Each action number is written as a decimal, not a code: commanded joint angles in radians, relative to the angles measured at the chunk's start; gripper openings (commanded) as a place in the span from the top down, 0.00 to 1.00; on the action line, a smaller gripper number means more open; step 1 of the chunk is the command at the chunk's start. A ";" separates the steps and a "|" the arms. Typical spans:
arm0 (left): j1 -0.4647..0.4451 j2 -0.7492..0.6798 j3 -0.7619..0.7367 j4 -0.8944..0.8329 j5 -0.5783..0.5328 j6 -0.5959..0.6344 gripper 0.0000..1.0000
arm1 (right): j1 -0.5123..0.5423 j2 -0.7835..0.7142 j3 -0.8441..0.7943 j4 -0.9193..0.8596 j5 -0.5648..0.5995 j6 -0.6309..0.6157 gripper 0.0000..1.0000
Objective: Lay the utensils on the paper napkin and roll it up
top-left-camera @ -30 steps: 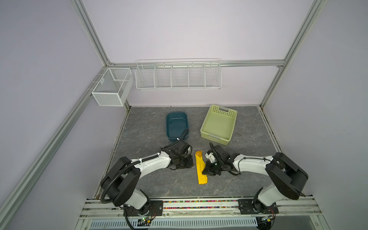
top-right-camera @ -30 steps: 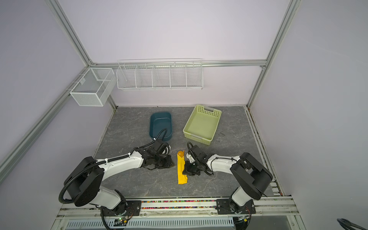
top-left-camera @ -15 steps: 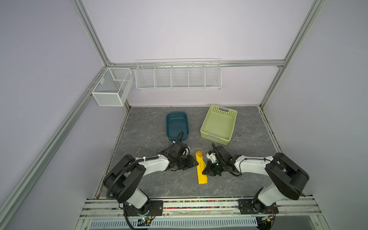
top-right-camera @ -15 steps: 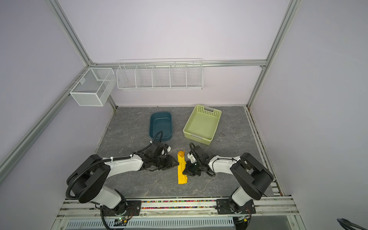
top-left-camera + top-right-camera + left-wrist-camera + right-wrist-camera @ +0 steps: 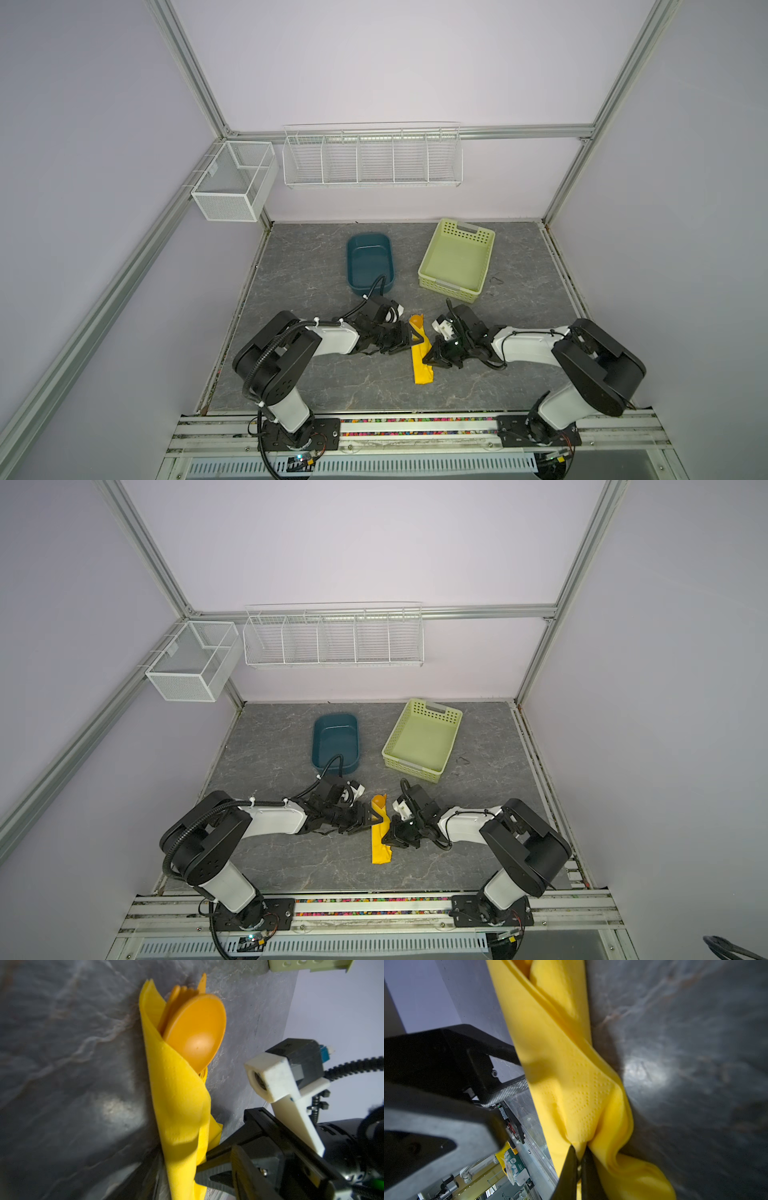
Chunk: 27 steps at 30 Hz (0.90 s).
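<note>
- Nearest, finds the paper napkin [image 5: 422, 368] rolled into a narrow yellow bundle, lying lengthwise on the grey table [image 5: 316, 374] between the two arms, near end flat and loose.
- Just past that end, shows the right gripper [image 5: 578, 1157] clenched on a pinched fold of the napkin, fingertips pressed together with paper bunched between them; reaches in from the right in both top views.
- Opposite, across the bundle, places the left gripper [image 5: 409, 338] over the paper, released, jaws parted; rests one finger [image 5: 492, 1047] against the napkin's side in the right wrist view.
- Farther along, reveals the utensils [image 5: 190, 1020] poking out of the bundle's open far end, handles wrapped inside: a round orange spoon bowl [image 5: 197, 1039] on top, slimmer orange tips behind it, too overlapped to tell fork from knife.
- Beyond, sets a dark teal tub [image 5: 354, 266] and a pale green perforated basket [image 5: 467, 232] side by side, well apart from the bundle.
- Farthest, hangs a long white wire rack [image 5: 372, 164] and a white mesh box [image 5: 230, 191] up on the walls.
</note>
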 commanded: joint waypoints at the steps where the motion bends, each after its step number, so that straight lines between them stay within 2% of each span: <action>1: 0.001 0.066 -0.028 -0.041 -0.020 -0.023 0.46 | -0.015 0.017 -0.031 -0.018 0.013 0.019 0.94; 6: 0.001 0.082 -0.022 -0.076 -0.027 -0.011 0.45 | -0.021 0.020 -0.046 0.007 0.004 0.022 0.94; 14: -0.012 0.085 0.018 -0.250 -0.065 0.083 0.47 | -0.031 0.031 -0.056 0.034 -0.012 0.023 0.94; 27: -0.026 0.109 0.064 -0.289 -0.086 0.109 0.63 | -0.033 0.049 -0.061 0.053 -0.021 0.022 0.94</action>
